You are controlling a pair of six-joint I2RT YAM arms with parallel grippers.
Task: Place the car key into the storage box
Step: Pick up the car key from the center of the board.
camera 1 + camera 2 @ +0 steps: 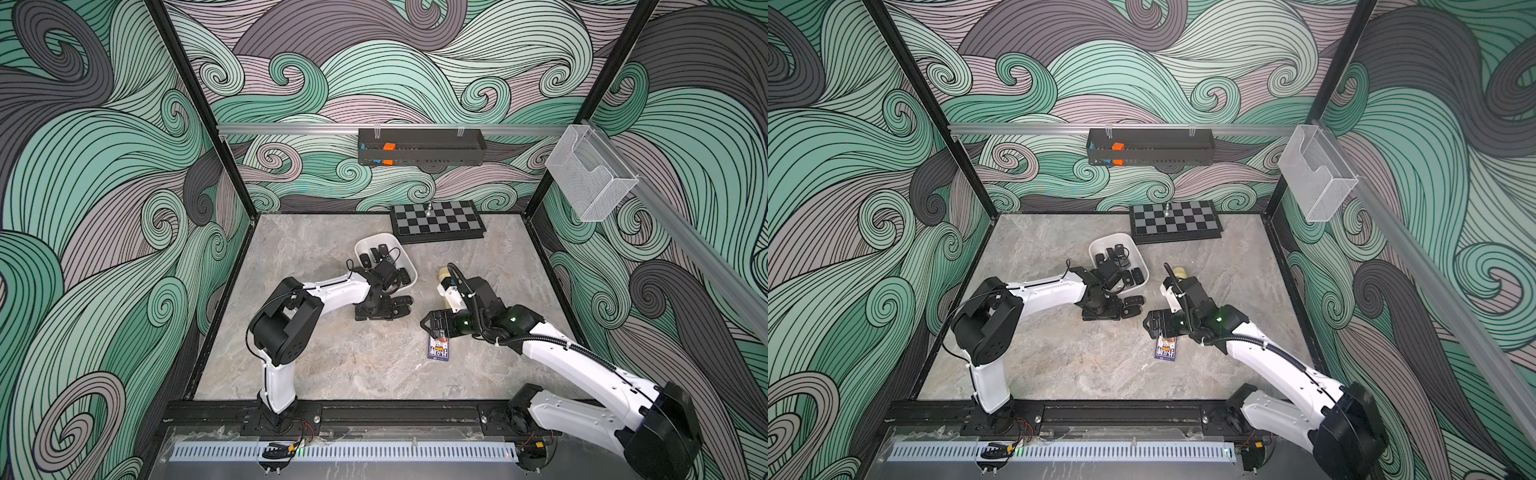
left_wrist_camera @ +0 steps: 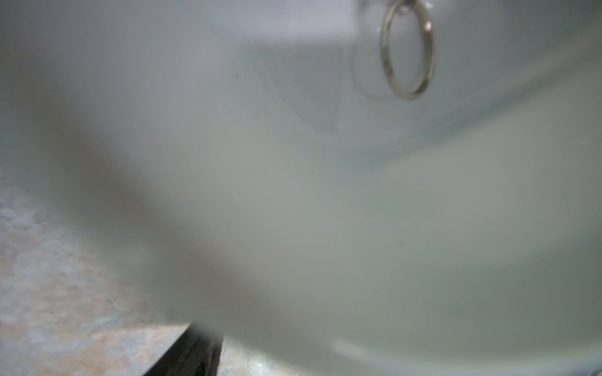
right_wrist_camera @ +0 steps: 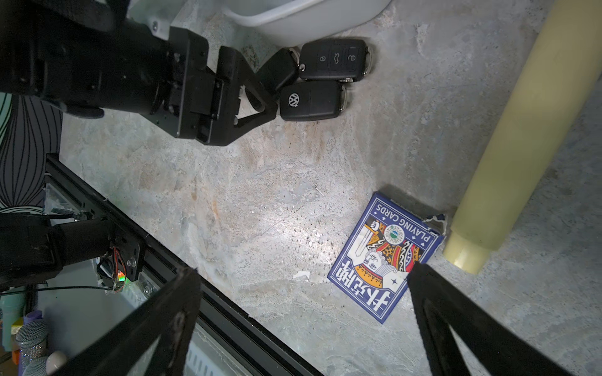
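Observation:
The white storage box stands mid-table with several black car keys inside. Three more car keys lie on the table just outside its near wall: one with its buttons up, one with a logo and a third at my left gripper's fingers. My left gripper rests low on the table, its jaws apart, fingertips at the end of the logo key and the third key between them. The left wrist view is filled by the box's blurred white wall and a metal key ring. My right gripper hangs open and empty.
A blue playing-card box lies under the right gripper, with a cream cylinder beside it. A chessboard sits at the back. A black tray and a wire basket hang on the walls.

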